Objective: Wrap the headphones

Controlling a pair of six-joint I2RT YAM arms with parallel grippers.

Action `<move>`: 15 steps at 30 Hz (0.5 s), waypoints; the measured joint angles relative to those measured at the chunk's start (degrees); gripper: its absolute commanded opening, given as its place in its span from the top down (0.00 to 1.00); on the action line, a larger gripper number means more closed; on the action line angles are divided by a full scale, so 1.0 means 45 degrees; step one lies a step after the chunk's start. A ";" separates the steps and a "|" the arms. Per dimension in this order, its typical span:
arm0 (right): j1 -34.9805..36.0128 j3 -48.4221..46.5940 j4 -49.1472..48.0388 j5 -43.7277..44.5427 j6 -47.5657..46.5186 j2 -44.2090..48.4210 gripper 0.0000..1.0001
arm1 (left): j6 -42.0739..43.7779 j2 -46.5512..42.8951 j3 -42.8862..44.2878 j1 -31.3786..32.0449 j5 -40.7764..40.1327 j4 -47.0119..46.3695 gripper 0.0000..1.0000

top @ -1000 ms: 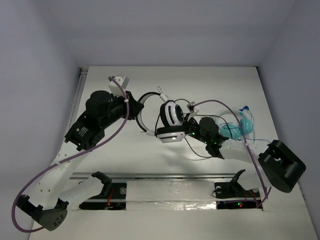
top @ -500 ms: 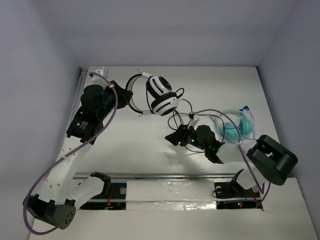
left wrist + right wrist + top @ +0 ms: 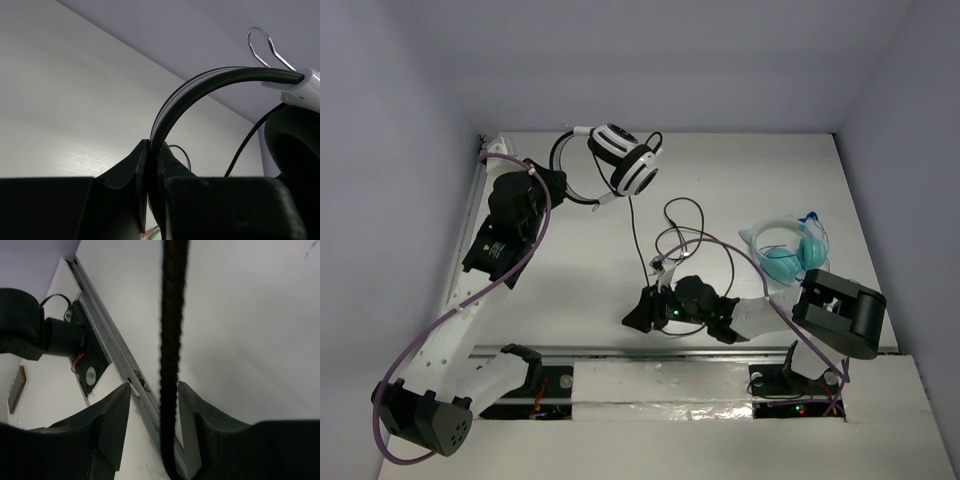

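Your left end effector (image 3: 151, 147) clenched on headphones (image 3: 623, 165) headband, far left. Cable (image 3: 637, 235) trails toward you, running loose between right end effector (image 3: 154, 386) parted jaws. Right arm nearer.

Black-and-white headphones (image 3: 625, 165), black cable (image 3: 635, 225). Teal headphones (image 3: 785, 262). White table (image 3: 570, 270). Purple hose (image 3: 549, 215).

Top camera fixed above and behind the arm bases (image 3: 535, 385), looking down on the whole table (image 3: 570, 280). Left wrist camera sits tight behind its fingers (image 3: 125, 175), facing the headband (image 3: 200, 87). Right wrist camera equally close, cable (image 3: 171, 340) between its fingers (image 3: 112, 425). All views share the table.
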State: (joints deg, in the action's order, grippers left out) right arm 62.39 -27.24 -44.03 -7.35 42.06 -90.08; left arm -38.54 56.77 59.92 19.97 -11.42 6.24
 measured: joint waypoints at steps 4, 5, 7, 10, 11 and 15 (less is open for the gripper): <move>0.0695 -0.0039 0.0544 0.0019 0.0053 -0.0005 0.60 | -0.0010 -0.0393 -0.0748 0.0000 -0.1054 -0.0180 1.00; 0.0908 -0.0102 0.0782 0.0010 0.0083 -0.0005 0.69 | 0.0034 -0.0408 -0.0865 -0.0005 -0.1292 -0.0136 1.00; 0.1428 -0.0287 0.1302 0.0063 0.0107 0.0019 0.76 | 0.0165 -0.0321 -0.0918 -0.0019 -0.1671 0.0044 1.00; 0.2327 -0.0607 0.2594 0.0364 0.0141 0.0602 0.92 | 0.0364 -0.0277 -0.1166 -0.0019 -0.2229 0.0155 1.00; 0.2545 -0.0695 0.3016 0.0476 0.0136 0.0899 0.97 | 0.0418 -0.0277 -0.1282 -0.0015 -0.2424 0.0189 1.00; 0.3317 -0.1409 0.5387 0.1132 0.0049 0.2501 1.00 | 0.0704 -0.0316 -0.1496 0.0350 -0.3458 0.0772 1.00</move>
State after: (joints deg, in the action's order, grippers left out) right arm 77.32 -33.58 -19.79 -2.26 42.28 -78.83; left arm -35.38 55.35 53.19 21.54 -26.98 9.72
